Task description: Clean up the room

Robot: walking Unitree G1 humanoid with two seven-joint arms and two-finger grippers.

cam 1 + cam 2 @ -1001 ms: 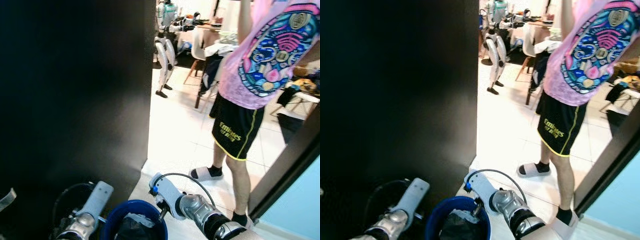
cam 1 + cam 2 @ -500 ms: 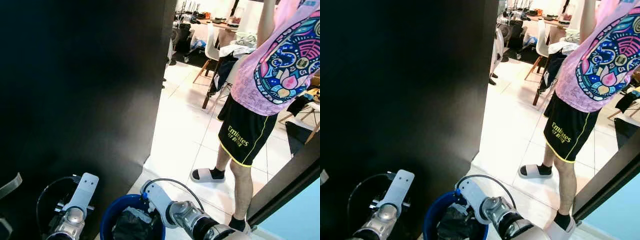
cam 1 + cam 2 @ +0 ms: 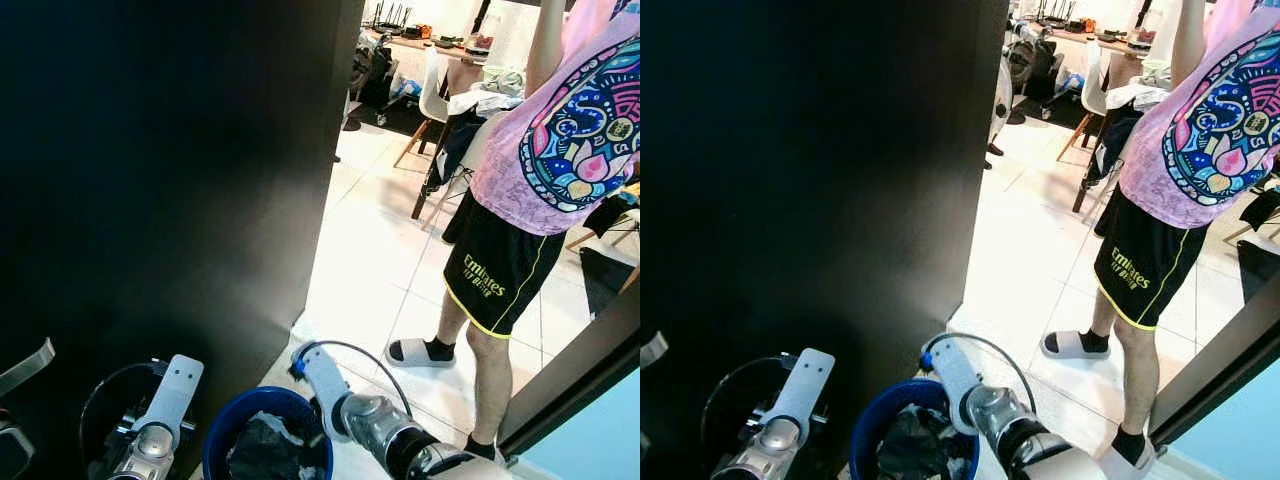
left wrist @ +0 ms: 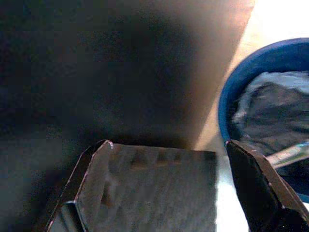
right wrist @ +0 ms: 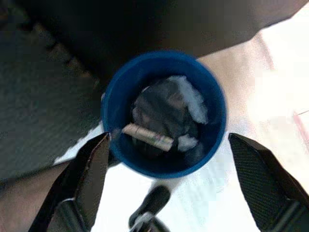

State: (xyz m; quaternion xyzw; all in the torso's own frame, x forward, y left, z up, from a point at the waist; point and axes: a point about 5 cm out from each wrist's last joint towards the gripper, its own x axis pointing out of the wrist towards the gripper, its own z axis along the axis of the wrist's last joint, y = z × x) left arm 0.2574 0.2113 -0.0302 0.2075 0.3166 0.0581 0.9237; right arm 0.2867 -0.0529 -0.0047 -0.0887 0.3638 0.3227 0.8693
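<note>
Head views first: one blue bucket point(image 3: 268, 440) is seen on the white tiled floor point(image 3: 370, 270) at the bottom of the frame, lined with a dark bag and holding crumpled trash. Two silver arms reach down, one on each side of it; the left arm point(image 3: 160, 425) is set against one tall black panel point(image 3: 160, 200), the right arm point(image 3: 370, 430) at the bucket's right rim. One person point(image 3: 545, 170) in a pink printed shirt, black shorts and white slides is standing on the tiles to the right. One white chair point(image 3: 435, 85) draped with clothes is seen beside a table point(image 3: 445, 45) in the bright room beyond.

Left wrist view: two black fingers point(image 4: 256, 183) of the left end effector point(image 4: 193, 179) are spread apart and a dark ridged object is held between them. The black panel lies ahead, the bucket just to one side.

Right wrist view: the right end effector point(image 5: 166, 179) is held above the bucket point(image 5: 164, 113), its two fingers point(image 5: 89, 179) wide apart and nothing gripped. One pale strip point(image 5: 147, 137) is seen lying across the dark bag inside, with white scraps beside it.
</note>
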